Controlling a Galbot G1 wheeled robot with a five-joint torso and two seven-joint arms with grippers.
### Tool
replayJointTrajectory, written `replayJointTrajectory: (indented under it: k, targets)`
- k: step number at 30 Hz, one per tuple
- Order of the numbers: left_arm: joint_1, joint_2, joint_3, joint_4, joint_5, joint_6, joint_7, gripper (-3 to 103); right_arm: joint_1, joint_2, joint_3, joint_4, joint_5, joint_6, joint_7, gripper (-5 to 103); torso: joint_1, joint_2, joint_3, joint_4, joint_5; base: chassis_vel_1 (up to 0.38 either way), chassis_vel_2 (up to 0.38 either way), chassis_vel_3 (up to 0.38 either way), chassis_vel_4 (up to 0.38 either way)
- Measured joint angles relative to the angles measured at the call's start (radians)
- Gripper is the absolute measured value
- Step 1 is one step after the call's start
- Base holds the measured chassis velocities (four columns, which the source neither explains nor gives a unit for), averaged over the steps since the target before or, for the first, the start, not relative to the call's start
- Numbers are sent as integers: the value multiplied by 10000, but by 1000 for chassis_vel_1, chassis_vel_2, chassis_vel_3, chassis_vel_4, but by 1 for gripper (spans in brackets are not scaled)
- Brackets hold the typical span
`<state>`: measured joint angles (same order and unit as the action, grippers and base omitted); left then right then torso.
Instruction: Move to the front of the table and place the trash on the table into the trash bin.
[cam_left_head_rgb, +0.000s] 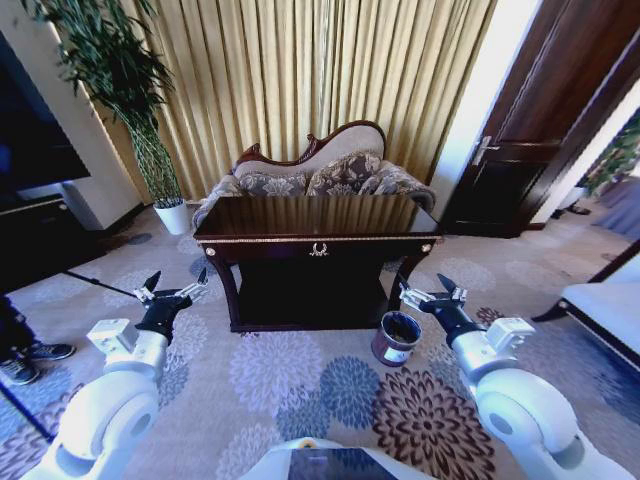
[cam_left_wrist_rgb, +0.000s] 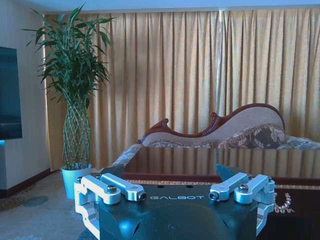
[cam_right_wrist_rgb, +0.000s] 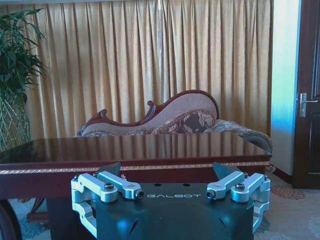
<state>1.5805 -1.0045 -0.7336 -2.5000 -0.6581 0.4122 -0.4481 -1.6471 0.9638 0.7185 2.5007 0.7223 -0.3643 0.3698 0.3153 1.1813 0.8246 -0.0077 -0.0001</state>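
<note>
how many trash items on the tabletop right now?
0. The table top reads bare and glossy from head and right wrist views; nothing visible. The trash bin stands on the carpet by its front right leg.

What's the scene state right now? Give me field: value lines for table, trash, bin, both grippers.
table: long dark glossy table, centred ahead, sofa behind it
trash: none visible on the tabletop from the head or wrist views
trash bin: dark maroon bin on the carpet by the table's front right leg, upright
left gripper: raised short of the table's left end, jaws open, empty
right gripper: raised above the bin, jaws open, empty
plant: potted, white pot, far left of the table
</note>
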Motion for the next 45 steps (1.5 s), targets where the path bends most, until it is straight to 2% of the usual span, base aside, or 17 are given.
replayJointTrajectory:
  k: [16, 18, 25, 33, 35, 39, 45]
  targets:
    - [-4, -17, -14, 0, 3, -13, -2, 100, 1, 47, -39, 1, -40, 17, -11, 100, 5, -4, 3, 1, 5, 226, -212, -211, 221]
    - [-4, -20, -8, 1, 5, -12, -7, 100, 0, 52, -40, 0, -43, 27, -12, 100, 3, -3, 2, 7, -4, 238, -254, -211, 272]
    - [-5, -38, -7, 1, 13, -13, -9, 100, -17, 60, -34, -5, -71, 37, -13, 100, 4, -3, 3, 1, 2, 231, -229, -230, 222]
    - [13, -99, 2, 0, 19, -13, -13, 100, -134, 228, -81, -67, -291, 345, -22, 100, -2, 0, 0, 2, 2, 177, -180, -159, 208]
    - [30, -128, 8, -1, 21, -14, -13, 100, -168, 262, -82, -78, -308, 376, -22, 100, -6, 4, -3, -3, 6, 91, -90, -132, 66]
    - [37, -164, 14, 1, 23, -14, -54, 100, -170, 276, -73, -85, -318, 389, -23, 100, 1, -1, 2, 5, -5, 16, -11, -11, 2]
    - [51, -228, 15, 0, 27, -49, -151, 100, -172, 338, -57, -57, -369, 391, 13, 100, 11, -7, 6, 3, 0, 1, 8, -1, -8]
